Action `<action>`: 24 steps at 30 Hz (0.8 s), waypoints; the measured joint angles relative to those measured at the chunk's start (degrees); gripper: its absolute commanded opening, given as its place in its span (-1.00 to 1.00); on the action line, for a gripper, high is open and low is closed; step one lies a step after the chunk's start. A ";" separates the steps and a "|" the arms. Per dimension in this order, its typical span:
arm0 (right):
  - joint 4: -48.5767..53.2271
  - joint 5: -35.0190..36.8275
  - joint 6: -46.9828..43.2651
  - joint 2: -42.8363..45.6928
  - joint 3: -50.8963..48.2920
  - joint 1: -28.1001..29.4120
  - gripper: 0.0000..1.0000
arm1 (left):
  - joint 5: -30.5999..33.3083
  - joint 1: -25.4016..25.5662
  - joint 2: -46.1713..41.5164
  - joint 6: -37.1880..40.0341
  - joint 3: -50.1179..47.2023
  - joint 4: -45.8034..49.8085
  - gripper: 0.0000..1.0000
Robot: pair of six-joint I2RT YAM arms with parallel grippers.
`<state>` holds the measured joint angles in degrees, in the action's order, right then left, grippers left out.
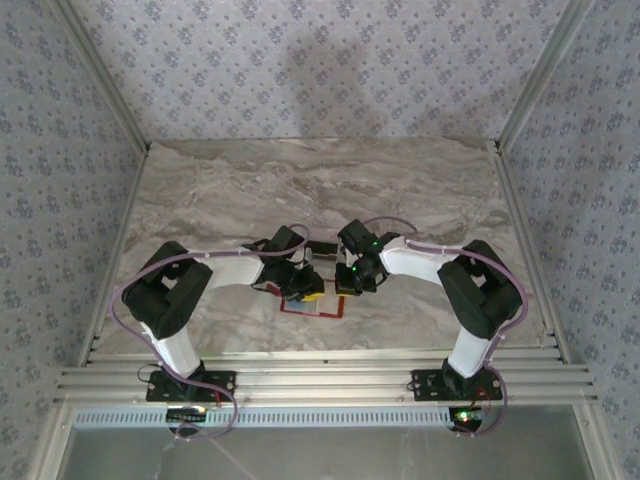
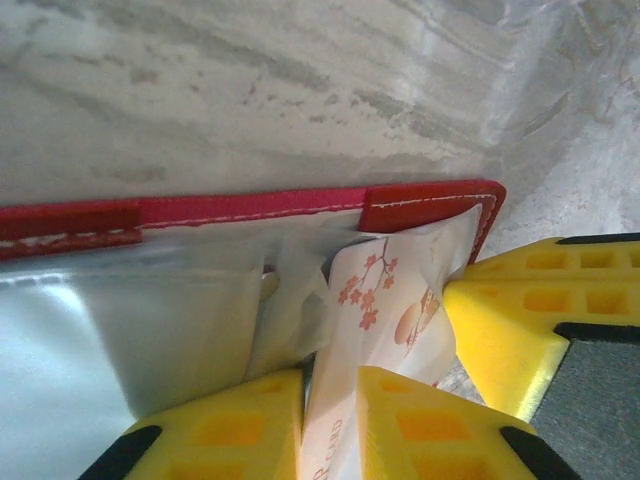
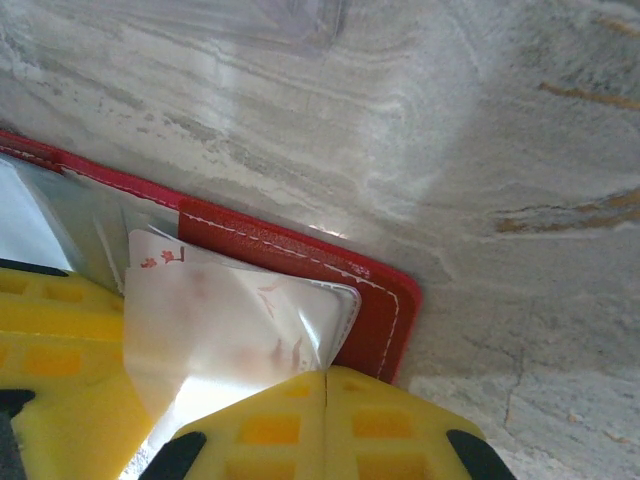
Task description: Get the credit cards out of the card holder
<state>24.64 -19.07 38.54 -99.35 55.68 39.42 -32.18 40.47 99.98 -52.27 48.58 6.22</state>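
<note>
On the marble counter [image 1: 400, 190] the red card holder [image 1: 318, 307] lies open between both hands. The right hand [image 3: 325, 400], fingers together, sits at its corner; the left hand [image 2: 332, 405] is closing on a flower-printed credit card [image 2: 378, 300] in its pocket.

Card holder [image 2: 430, 205]: red, pale stitching along the edge; inner sleeve cloudy clear.
Card [image 2: 385, 300]: white, orange-red blossom print.
Left gripper [image 2: 332, 410]: yellow, black patches.
Right gripper [image 3: 325, 400]: yellow, black patches.
Table [image 1: 320, 180]: marbled grey-beige, streaked.
Walls [image 1: 320, 60]: pale blue-grey, small repeating floral motif.
Cables [image 1: 120, 300]: lilac.
</note>
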 measured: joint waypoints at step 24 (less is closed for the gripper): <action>1.42 1.05 -0.63 -0.15 0.72 0.00 -0.89 | 5.35 -1.16 -6.45 5.49 0.98 9.66 -0.90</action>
<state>26.06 -18.02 37.91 -99.50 56.40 39.42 -26.83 39.31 93.54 -46.78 49.56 15.88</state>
